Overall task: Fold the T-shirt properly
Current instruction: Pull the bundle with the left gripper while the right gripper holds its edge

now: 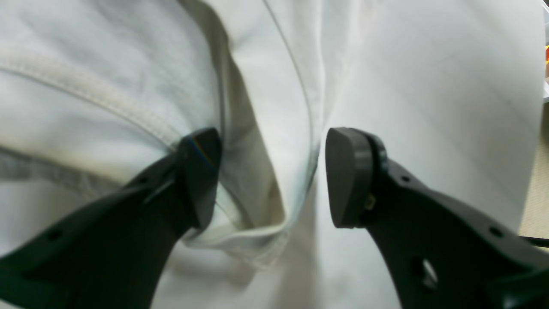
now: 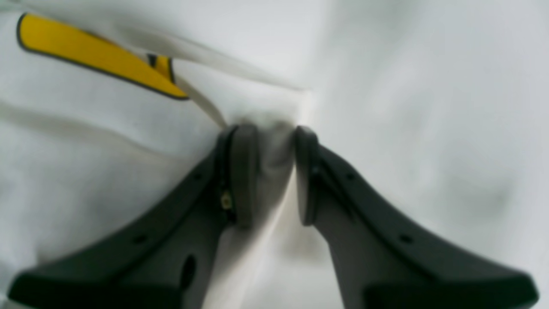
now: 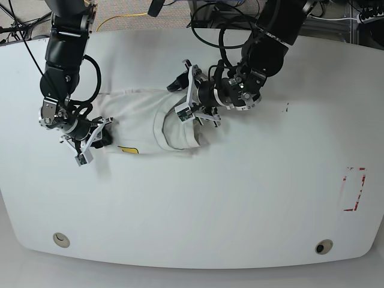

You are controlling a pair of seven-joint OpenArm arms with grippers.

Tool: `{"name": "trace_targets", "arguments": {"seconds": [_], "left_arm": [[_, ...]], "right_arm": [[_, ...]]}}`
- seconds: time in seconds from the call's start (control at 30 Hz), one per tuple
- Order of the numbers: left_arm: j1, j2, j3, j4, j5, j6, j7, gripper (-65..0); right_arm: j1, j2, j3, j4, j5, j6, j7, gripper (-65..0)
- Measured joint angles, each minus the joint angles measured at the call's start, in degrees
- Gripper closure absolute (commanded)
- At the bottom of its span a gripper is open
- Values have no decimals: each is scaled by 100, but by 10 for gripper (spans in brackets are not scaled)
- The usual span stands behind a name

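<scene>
The T-shirt [image 3: 157, 120] lies in a narrow, partly folded band across the upper left-centre of the white table [image 3: 240, 204] in the base view, one of my arms at each end.

At the left of that view, my right gripper [image 3: 96, 137] sits on the band's left end. In its wrist view my fingers [image 2: 244, 171] are drawn close, pinching a bunched ridge of white cloth between the pads. A yellow, black-edged part of the print [image 2: 98, 53] shows at the upper left of that frame, partly covered by a lapped layer.

At the centre of the base view, my left gripper [image 3: 193, 99] is at the band's right end. In its wrist view my fingers [image 1: 347, 176] are spread, straddling a raised fold and a ribbed, stitched edge [image 1: 98, 92]; the left pad touches cloth, the right pad stands clear. Nothing is clamped.

Risks, as I judge them:
- The right pinch looks shallow; a pull could slip it or lift only one layer.
- Closing the left fingers here may gather several layers, creasing the fold.
- With only one end gripped, any drag would skew the band.
</scene>
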Motion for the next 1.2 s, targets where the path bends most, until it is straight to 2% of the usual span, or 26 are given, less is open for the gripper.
{"name": "trace_targets", "arguments": {"seconds": [0.17,0.33,0.5,0.63,0.9,1.03,1.2], "left_arm": [[-289,-280,28,-103,-7,-22,-15,-365],[-704,-485,33,-221,46,-15,105,-367],[-1255,-533,17,-763,195,-2,262,-367],[-1648,-527,24,-1207,210,-400,291,-367],[-2002,-531,-17,-1200,214,-426,282,-367],[-1980,-549,-17,-758,216,-428,332,-367],[-1757,-568,-35,-28,203,-426,341,-367]], "right_arm": [[-264,37,98,79,164,22,160,-136],[-778,-116,382,708,160,48,-9,-136],[-1353,-531,544,1696,4,-39,-494,-136],[-1873,-909,518,2452,-35,-50,-787,-136],[-2194,-1491,485,3751,-76,-22,-1812,-136],[-2127,-1453,522,4197,-61,2,-2107,-136],[-1950,-1093,531,4284,-61,0,-2232,-136]]}}
